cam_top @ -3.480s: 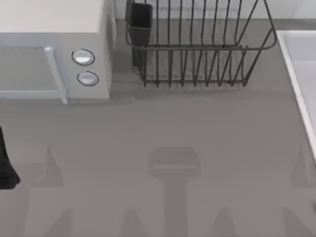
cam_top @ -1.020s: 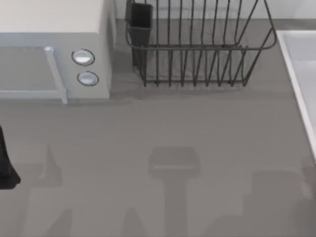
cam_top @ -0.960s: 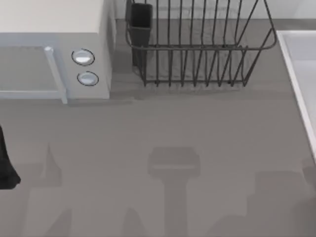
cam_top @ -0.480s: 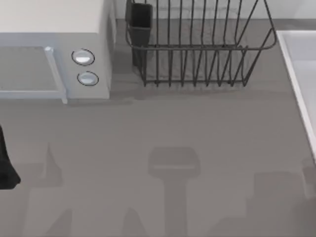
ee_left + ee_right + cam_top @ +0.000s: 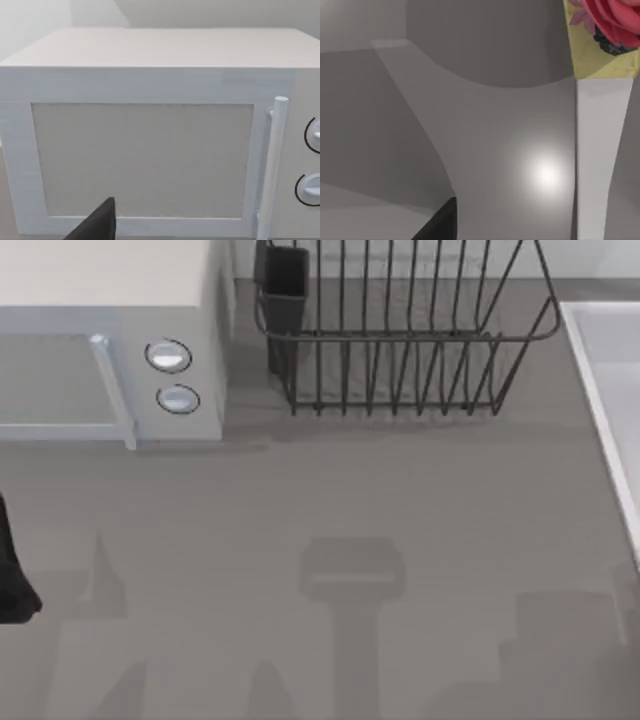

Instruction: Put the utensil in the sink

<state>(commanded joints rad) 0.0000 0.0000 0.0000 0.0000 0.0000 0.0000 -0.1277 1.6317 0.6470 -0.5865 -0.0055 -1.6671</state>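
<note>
The sink [image 5: 612, 390] lies at the worktop's [image 5: 330, 500] right edge. The utensil is by the right gripper, over a smooth grey surface; neither gripper's state can be determined. Risk: a blind reach strikes the dish rack [image 5: 400, 340].

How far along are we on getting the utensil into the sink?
Done: nothing I can confirm. In hand: the right gripper is near a pale flat utensil with a yellow, pink-flowered end, over a smooth grey surface; whether gripped, I cannot tell. To do: confirming it rests in the sink. The left arm sits by the microwave.
</note>
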